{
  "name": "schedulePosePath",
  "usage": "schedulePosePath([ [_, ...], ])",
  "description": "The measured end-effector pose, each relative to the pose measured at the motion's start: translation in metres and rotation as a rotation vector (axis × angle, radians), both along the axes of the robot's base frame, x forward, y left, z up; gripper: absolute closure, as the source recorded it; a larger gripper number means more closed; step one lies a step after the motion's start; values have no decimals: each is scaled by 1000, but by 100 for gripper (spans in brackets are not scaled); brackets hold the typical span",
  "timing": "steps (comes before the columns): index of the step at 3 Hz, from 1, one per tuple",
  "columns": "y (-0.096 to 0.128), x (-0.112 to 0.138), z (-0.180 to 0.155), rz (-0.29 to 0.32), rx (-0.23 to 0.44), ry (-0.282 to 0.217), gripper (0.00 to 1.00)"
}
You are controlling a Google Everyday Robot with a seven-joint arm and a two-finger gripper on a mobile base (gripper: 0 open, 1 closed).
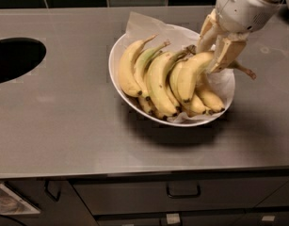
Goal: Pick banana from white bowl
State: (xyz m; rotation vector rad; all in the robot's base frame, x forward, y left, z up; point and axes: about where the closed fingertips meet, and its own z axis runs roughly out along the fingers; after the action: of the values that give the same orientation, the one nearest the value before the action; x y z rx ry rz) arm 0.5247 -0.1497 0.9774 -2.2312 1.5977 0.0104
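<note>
The white bowl (111,73) sits on the grey counter, lined with crumpled white paper (140,26) and holding several bananas. My gripper (217,48) comes in from the upper right, over the bowl's right side. Its tan fingers (228,54) are closed around the upper end of the arched yellow banana (191,76). That banana's thin stem (244,70) sticks out to the right past the rim. Its lower end still rests among the other bananas.
A green-tinged banana (147,62) and a fat yellow one (158,84) lie to the left in the bowl. A dark oval opening (12,58) is cut into the counter at the left. Drawers with handles (182,192) run below the front edge. Dark tiles line the back.
</note>
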Motion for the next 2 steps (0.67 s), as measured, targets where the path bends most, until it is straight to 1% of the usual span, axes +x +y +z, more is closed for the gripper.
schedulePosePath([
  [1,-2,-6,15,9,55,-64,100],
  [2,-4,-13,27,39,118,-126,100],
])
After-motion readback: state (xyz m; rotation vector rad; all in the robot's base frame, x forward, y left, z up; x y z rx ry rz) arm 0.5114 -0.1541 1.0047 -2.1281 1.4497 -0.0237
